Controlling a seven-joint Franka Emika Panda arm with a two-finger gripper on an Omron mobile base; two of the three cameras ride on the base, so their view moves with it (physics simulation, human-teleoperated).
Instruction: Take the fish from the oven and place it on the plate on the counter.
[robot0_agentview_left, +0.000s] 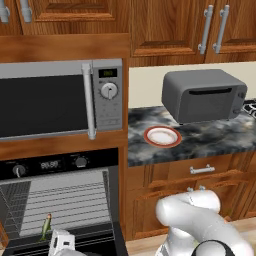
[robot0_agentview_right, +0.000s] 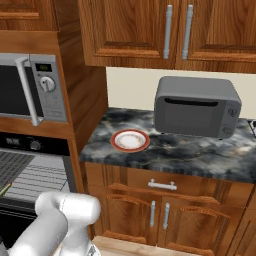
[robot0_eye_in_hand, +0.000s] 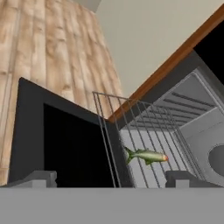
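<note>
looking along the gripper (robot0_eye_in_hand: 111, 179) in the hand view, you've got the fish (robot0_eye_in_hand: 146, 155) lying flat on the pulled-out wire rack (robot0_eye_in_hand: 131, 127) just ahead of the fingertips (robot0_eye_in_hand: 41, 178), a bit toward the right one. the jaws stand wide apart with nothing between them, which makes sense since you're only lining up. the oven (robot0_agentview_left: 60, 200) has its door (robot0_eye_in_hand: 65, 144) dropped open under the hand, so you're coming in from above the door and not from the side. the fish sits near the rack's front edge, so i'd guess an easy reach. the plate (robot0_agentview_left: 162, 136) waits on the counter (robot0_agentview_left: 210, 140), well off from the hand, up beside the toaster oven (robot0_agentview_left: 204, 95), so expect a long carry after the grab.
</note>
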